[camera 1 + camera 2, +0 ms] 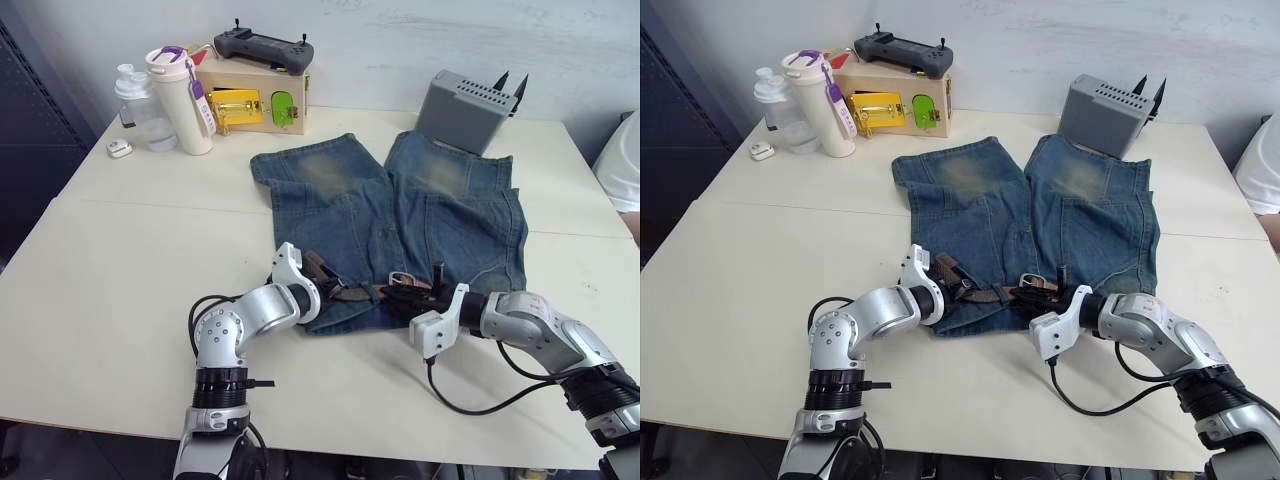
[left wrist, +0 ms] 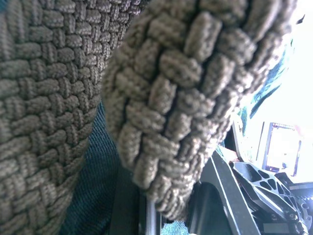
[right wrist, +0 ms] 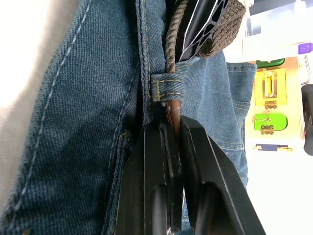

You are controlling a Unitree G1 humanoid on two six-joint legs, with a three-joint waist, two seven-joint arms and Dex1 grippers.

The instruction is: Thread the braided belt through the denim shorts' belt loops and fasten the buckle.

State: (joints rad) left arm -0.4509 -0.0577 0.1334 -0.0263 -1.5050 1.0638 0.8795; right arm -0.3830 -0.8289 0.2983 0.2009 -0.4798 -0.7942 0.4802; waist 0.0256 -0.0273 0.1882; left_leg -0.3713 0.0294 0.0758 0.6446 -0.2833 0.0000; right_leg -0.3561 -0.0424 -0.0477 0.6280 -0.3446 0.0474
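Right gripper point(image 3: 168, 142) pinches the braided belt point(image 3: 172, 115) just below a belt loop point(image 3: 167, 87); left gripper point(image 1: 945, 285) clamps its woven part. A hard pull could bunch the denim shorts point(image 1: 1080, 225) and jam the belt.

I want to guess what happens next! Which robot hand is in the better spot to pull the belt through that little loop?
Probably the right. The right gripper is shut on the braided belt just where it comes out of a belt loop on the denim shorts. The left gripper is further back along the belt.
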